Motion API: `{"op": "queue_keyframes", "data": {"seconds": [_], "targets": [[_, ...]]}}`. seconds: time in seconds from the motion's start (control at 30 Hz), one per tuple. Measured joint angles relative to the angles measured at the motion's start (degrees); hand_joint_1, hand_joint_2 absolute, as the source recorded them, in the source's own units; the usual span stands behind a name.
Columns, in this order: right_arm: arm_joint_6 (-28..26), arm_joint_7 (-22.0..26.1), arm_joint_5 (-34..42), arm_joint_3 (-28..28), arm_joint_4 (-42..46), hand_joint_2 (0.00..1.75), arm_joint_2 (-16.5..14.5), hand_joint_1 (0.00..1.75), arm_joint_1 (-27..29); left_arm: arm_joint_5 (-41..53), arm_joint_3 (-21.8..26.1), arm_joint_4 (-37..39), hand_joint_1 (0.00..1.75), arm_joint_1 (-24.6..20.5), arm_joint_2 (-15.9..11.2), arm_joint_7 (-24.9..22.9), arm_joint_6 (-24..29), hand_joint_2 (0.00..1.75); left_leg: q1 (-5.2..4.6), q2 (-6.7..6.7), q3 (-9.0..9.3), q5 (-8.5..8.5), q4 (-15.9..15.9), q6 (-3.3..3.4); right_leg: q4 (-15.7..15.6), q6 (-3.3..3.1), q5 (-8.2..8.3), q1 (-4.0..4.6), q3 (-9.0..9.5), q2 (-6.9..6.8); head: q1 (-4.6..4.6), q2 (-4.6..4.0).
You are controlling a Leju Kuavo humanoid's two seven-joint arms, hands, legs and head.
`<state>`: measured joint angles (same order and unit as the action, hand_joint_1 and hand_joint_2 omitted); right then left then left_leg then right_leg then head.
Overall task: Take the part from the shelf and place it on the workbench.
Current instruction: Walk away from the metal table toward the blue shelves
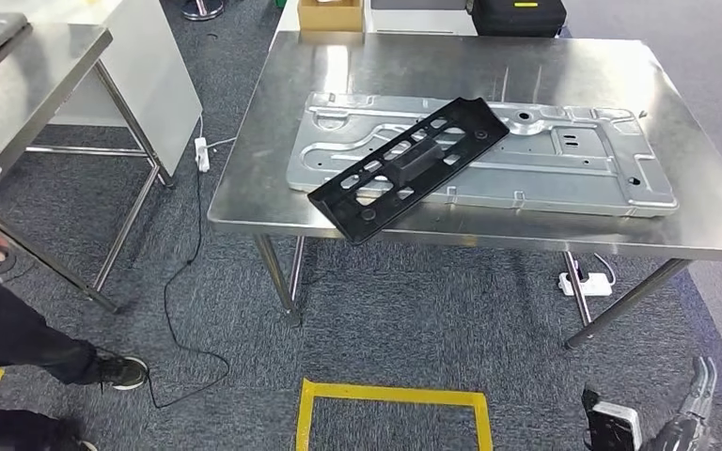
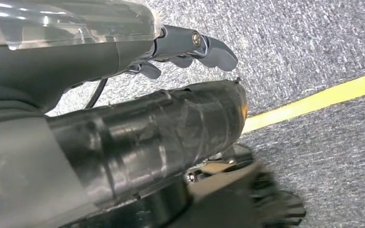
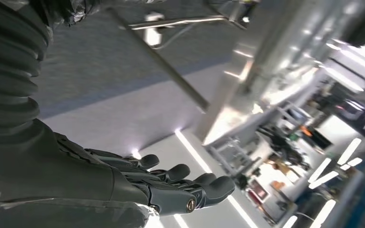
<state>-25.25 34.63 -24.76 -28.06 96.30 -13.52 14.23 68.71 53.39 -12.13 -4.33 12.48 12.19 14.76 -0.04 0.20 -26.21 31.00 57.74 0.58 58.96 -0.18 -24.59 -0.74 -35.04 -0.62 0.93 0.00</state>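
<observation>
Black part (image 1: pixel 410 167) lying slanted on grey plate (image 1: pixel 564 150) on bench (image 1: pixel 696 216), one end poking over edge. Looking stiff, flat, light; holes giving grip. Right hand (image 3: pixel 171 185) empty, fingers apart. Left hand (image 2: pixel 190 47) holding nothing, fingers curling loosely.

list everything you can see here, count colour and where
workbench: 1, shiny steel, centre of the head view
metal panel: 1, silver, flat on the workbench
black part: 1, black, slotted, lying at an angle across the metal panel, one end past the near edge of the workbench
second table: 1, steel, far left
cardboard box: 1, brown, beyond the workbench
black case: 1, black, beyond the workbench
power strips: 2, white, on the floor
floor tape: yellow, on grey carpet
person: 1, dark clothes, lower left
left hand: grey, holds nothing
right hand: dark, fingers apart, holds nothing
</observation>
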Motion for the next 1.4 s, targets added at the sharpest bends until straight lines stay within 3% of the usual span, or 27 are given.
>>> {"op": "queue_keyframes", "data": {"seconds": [0.03,0.13,0.2,0.27,0.3,0.33,0.37,0.43,0.5,0.57,0.63,0.67,0.77,0.8,0.83,0.87,0.93,1.0,1.03,1.13,1.17,1.23,1.3,1.33,1.37,1.4], "targets": [[0.4,0.0,-0.2,-0.9,-0.9,1.75,-0.1,0.00,-0.4,0.0,0.0,0.0,0.00,0.0,0.0,0.0,0.0,0.00,-0.15,-0.02,0.53,0.30,-1.1,0.32,0.0,0.32,0.31,0.00,0.04,-0.05,0.01,0.00],[1.6,0.2,-0.9,-4.1,-5.3,1.75,-0.4,0.00,-2.3,0.1,0.2,0.0,0.00,0.0,0.0,0.0,0.0,0.00,-0.16,0.20,-0.01,-1.07,-1.5,1.56,0.3,1.34,0.44,-0.03,-0.08,0.09,0.06,0.00],[2.4,0.3,-1.5,-6.4,-8.5,1.75,-0.5,0.00,-3.3,0.1,0.3,0.0,0.00,-0.1,0.0,0.0,0.0,0.00,-0.07,0.40,-1.08,-2.22,-1.7,2.57,3.8,1.76,-3.20,-0.13,-1.50,0.29,0.13,0.00],[3.2,0.4,-2.1,-8.4,-11.6,1.75,-0.6,0.00,-4.3,0.2,0.4,0.0,0.00,-0.1,0.0,0.0,0.0,0.00,-0.30,0.47,-2.46,-3.18,-1.6,3.06,10.8,1.97,-8.40,-0.15,-3.81,0.36,0.17,0.00],[3.4,0.4,-2.3,-9.4,-13.3,1.75,-0.6,0.00,-4.9,0.3,0.5,0.0,0.00,0.0,0.0,0.0,0.0,0.00,-0.43,0.51,-3.16,-3.63,-1.5,3.10,13.8,2.03,-9.75,-0.14,-4.50,0.37,0.16,0.00],[3.7,0.4,-2.5,-10.4,-15.0,1.75,-0.6,0.00,-5.4,0.4,0.5,0.0,0.00,0.0,0.0,0.0,0.0,0.00,-0.54,0.53,-3.87,-4.05,-1.3,3.10,15.3,2.00,-9.92,-0.11,-4.42,0.37,0.16,0.00],[3.9,0.6,-2.8,-11.5,-16.7,1.75,-0.6,0.00,-5.9,0.4,0.6,0.0,0.00,0.0,0.0,0.0,0.0,0.00,-0.64,0.52,-4.53,-4.42,-1.1,3.08,14.7,1.85,-9.00,-0.06,-3.26,0.37,0.16,0.00],[4.1,0.9,-3.4,-13.6,-19.9,1.75,-0.6,0.00,-7.0,0.5,0.7,0.0,0.00,0.0,0.0,0.0,0.1,0.00,-0.80,0.47,-5.59,-5.00,-0.7,2.97,7.8,1.06,-6.27,0.23,1.91,0.39,0.16,0.00],[4.1,1.1,-4.2,-15.6,-22.8,1.75,-0.6,0.00,-8.1,0.6,0.8,0.0,0.00,0.0,0.1,0.0,0.1,0.00,-0.97,0.51,-6.18,-5.54,-0.4,2.55,0.5,0.23,-5.17,0.65,6.45,0.36,0.15,0.00],[4.1,1.3,-5.0,-17.3,-25.8,1.75,-0.4,0.00,-9.1,0.7,0.9,0.0,0.00,0.0,0.3,0.0,0.1,0.00,-0.94,0.58,-6.44,-6.14,-0.4,1.89,-1.8,-0.16,-5.11,0.99,7.43,0.32,0.15,0.00],[4.1,1.5,-5.7,-18.8,-28.7,1.75,-0.3,0.00,-9.9,0.7,1.0,0.0,0.00,-0.1,0.3,-0.1,0.1,0.00,-0.90,0.51,-6.66,-6.21,-0.2,1.23,-2.5,-0.55,-4.28,0.73,7.04,0.22,0.15,0.00],[4.1,1.6,-6.0,-19.6,-30.3,1.75,-0.2,0.00,-10.3,0.7,1.0,0.0,0.00,0.0,0.3,-0.1,0.2,0.00,-0.89,0.40,-7.07,-5.14,0.7,0.89,-2.8,-0.88,-3.73,0.51,6.69,0.14,0.11,0.00],[4.2,2.2,-6.6,-21.8,-34.6,1.75,0.0,0.00,-11.3,0.7,1.1,0.0,0.00,0.1,0.3,-0.2,0.2,0.00,-0.32,0.15,-9.99,2.26,9.4,-0.22,-3.0,-1.38,-2.12,0.23,4.83,-0.06,-0.02,0.00],[4.2,2.3,-6.8,-22.4,-35.7,1.75,0.1,0.00,-11.5,0.8,1.1,0.0,0.00,0.1,0.3,-0.2,0.2,0.00,-0.06,0.15,-10.77,3.95,12.7,-0.55,-2.8,-1.31,-1.65,0.23,4.04,-0.10,-0.02,0.00],[4.2,2.4,-7.0,-23.0,-36.8,1.75,0.1,0.00,-11.7,0.8,1.1,0.0,0.00,0.1,0.3,-0.2,0.2,0.00,0.15,0.16,-10.85,4.33,14.7,-0.84,-2.6,-1.20,-1.23,0.19,3.23,-0.14,-0.01,0.00],[4.2,2.5,-7.0,-23.5,-37.6,1.75,0.2,0.00,-11.9,0.9,1.1,0.0,0.00,0.1,0.3,-0.2,0.2,0.00,0.35,0.17,-9.97,3.48,14.7,-1.08,-2.2,-1.04,-0.86,0.12,2.38,-0.17,-0.01,0.00],[4.2,2.6,-7.1,-24.2,-39.0,1.75,0.2,0.00,-12.2,0.9,1.1,0.0,0.00,0.1,0.2,-0.2,0.2,0.00,0.68,0.17,-5.44,0.44,8.9,-1.37,-1.2,-0.60,-0.30,-0.09,0.86,-0.17,-0.02,0.00],[4.2,2.6,-7.1,-24.6,-39.9,1.75,0.3,0.00,-12.5,0.9,1.1,0.0,0.00,-0.1,0.2,-0.2,0.2,0.00,0.59,0.10,-0.82,-0.33,1.6,-1.10,-0.3,0.07,0.21,-0.14,-0.26,-0.15,0.01,0.00],[4.2,2.7,-7.1,-24.8,-40.2,1.75,0.3,0.00,-12.6,0.9,1.1,0.0,0.00,-0.1,0.2,-0.2,0.2,0.00,0.46,0.06,0.17,-0.05,-0.4,-0.76,0.0,0.45,0.52,-0.12,-0.59,-0.13,0.02,0.00],[4.3,2.7,-7.3,-25.1,-41.2,1.75,0.6,0.00,-13.0,0.9,1.1,0.0,0.00,0.0,0.2,-0.2,0.2,0.00,0.28,0.12,-0.47,-0.60,-1.0,0.65,0.2,1.65,1.29,-0.18,-0.91,-0.03,0.08,0.00],[4.3,2.8,-7.4,-25.3,-41.6,1.75,0.7,0.00,-13.0,0.9,1.1,0.0,0.00,-0.1,0.2,-0.2,0.2,0.00,0.33,0.22,-0.88,-1.12,-1.1,1.25,0.8,1.93,0.39,-0.28,-1.27,0.06,0.10,0.00],[4.2,2.8,-7.7,-25.6,-42.6,1.75,0.9,0.00,-13.2,0.9,1.1,0.0,0.00,-0.1,0.2,-0.2,0.2,0.00,0.37,0.42,-2.11,-2.32,-1.2,2.21,5.3,2.26,-4.30,-0.51,-2.87,0.25,0.10,0.00],[4.2,2.8,-8.0,-26.0,-43.7,1.75,1.3,0.00,-13.5,0.9,1.1,0.0,0.00,-0.1,0.2,-0.2,0.1,0.00,0.16,0.46,-3.61,-3.43,-1.1,2.52,12.4,2.52,-9.22,-0.55,-4.77,0.32,0.10,0.00],[4.2,2.8,-8.1,-26.1,-44.3,1.75,1.4,0.00,-13.6,0.9,1.2,0.0,0.00,-0.1,0.2,-0.2,0.1,0.00,0.07,0.47,-4.35,-3.97,-1.0,2.51,14.9,2.60,-10.01,-0.55,-5.04,0.33,0.09,0.00],[4.1,2.8,-8.2,-26.1,-44.8,1.75,1.6,0.00,-13.7,0.9,1.2,0.0,0.00,-0.1,0.2,-0.2,0.1,0.00,0.00,0.48,-5.12,-4.47,-0.8,2.43,15.7,2.60,-9.52,-0.55,-4.42,0.33,0.09,0.00],[4.1,2.8,-8.2,-26.1,-45.2,1.75,1.7,0.00,-13.7,0.9,1.2,0.0,0.00,0.0,0.2,-0.2,0.1,0.00,-0.04,0.47,-5.87,-4.92,-0.6,2.31,14.3,2.51,-8.15,-0.54,-2.70,0.33,0.09,0.00]]}}
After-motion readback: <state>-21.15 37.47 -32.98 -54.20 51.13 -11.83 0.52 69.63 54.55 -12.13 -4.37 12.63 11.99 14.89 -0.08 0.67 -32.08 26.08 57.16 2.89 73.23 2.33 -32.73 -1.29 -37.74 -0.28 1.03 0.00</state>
